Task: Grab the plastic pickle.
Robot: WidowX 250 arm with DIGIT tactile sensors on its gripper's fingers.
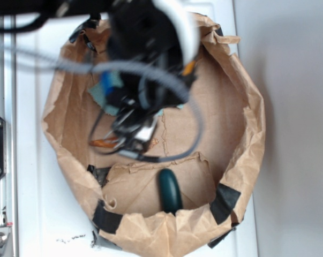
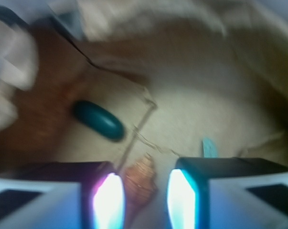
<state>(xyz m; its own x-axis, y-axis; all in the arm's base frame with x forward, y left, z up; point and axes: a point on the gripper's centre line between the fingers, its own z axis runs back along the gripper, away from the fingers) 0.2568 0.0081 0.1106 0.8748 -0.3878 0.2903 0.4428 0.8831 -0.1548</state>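
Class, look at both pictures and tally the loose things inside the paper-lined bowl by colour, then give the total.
Dark green: 1, the pickle
Orange-brown: 1, the seashell
Teal: 1, the cloth
Total: 3

A brown paper enclosure [image 1: 247,123] with crumpled walls and black tape patches [image 1: 224,202] sits on a white surface [image 1: 27,214]. The plastic pickle [image 1: 170,190] lies on the enclosure floor against the near wall, its long axis pointing toward the centre. The blurred black arm [image 1: 145,32] and cable bundle [image 1: 150,80] hang over the far-middle floor, the cable loop close to the pickle; the gripper itself cannot be made out.
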